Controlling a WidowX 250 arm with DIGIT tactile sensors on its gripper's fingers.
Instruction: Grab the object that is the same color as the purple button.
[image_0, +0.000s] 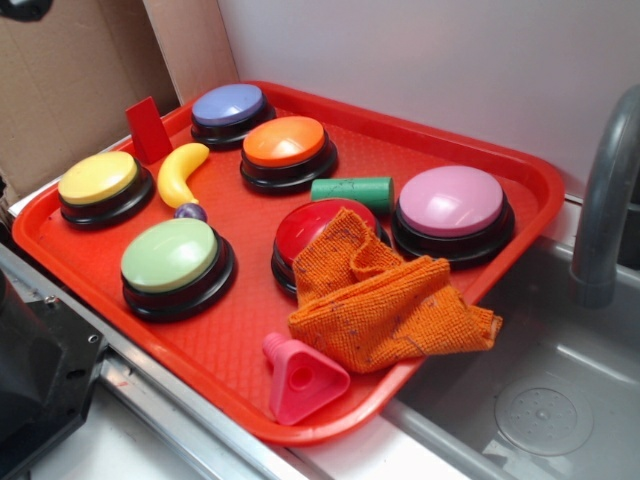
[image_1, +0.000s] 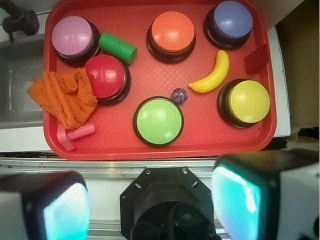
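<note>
A: Looking at the tray (image_1: 50, 135), I find the purple button (image_1: 232, 20) in the far corner, beside the orange button (image_1: 172, 33). What has the same colour?

B: The small purple ball (image_1: 179, 95). It lies on the tray floor between the green button (image_1: 158, 121) and the tip of the banana (image_1: 212, 74) — very near both, maybe touching the green button's black base. In the exterior view the ball (image_0: 190, 212) sits just under the banana's lower end.

A: And the gripper (image_1: 152, 205)?

B: It is above the counter edge, not yet over the tray, well apart from the ball. The two fingers (image_1: 65, 210) show at the bottom of the wrist view with a wide gap, so the jaws are apart and hold nothing.

A: How to do the reach well?

B: I think it should come straight down over the ball and close along the free line — one finger toward the red button (image_1: 106, 76), one toward the yellow button (image_1: 248, 101). If the fingers close toward the banana or the green button, they may hit them. The ball is round and glossy, so it can roll away; better to go low and close gently.
</note>
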